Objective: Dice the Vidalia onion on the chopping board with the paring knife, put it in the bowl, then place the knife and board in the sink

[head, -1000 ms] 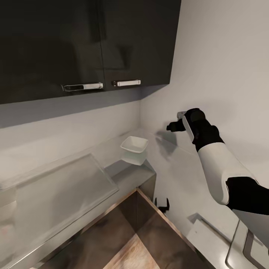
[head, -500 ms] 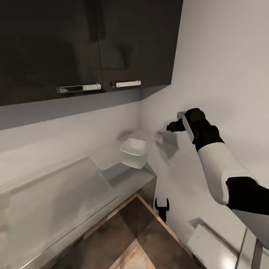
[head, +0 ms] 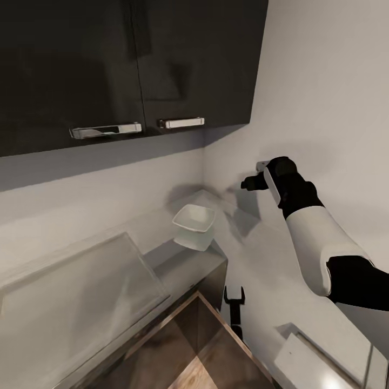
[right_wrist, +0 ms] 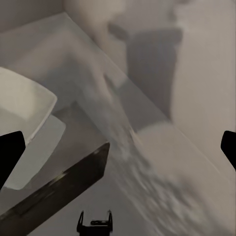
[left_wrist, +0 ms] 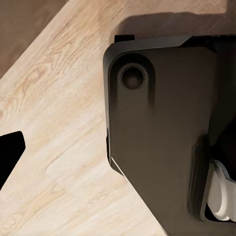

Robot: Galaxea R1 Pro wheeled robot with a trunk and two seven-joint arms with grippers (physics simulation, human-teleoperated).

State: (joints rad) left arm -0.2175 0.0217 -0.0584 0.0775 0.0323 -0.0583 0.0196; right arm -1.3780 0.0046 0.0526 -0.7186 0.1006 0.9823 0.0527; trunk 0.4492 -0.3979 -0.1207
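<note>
No lettering can be read anywhere. A shallow white squarish bowl (head: 193, 220) with rounded corners sits on the smooth grey countertop (head: 178, 265) near the corner, under glossy dark wall cabinets (head: 129, 65) with steel bar handles. The right gripper (head: 249, 182) hangs raised beside the pale wall, apparently spread wide and empty. The left gripper (head: 234, 295) hangs low, prongs apart.

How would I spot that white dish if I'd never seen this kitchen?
Find the dark wall cabinets, then look below them to the grey countertop where it meets the corner. The bowl sits there: white, shallow, squarish with rounded corners, the one loose thing on that slab.
</note>
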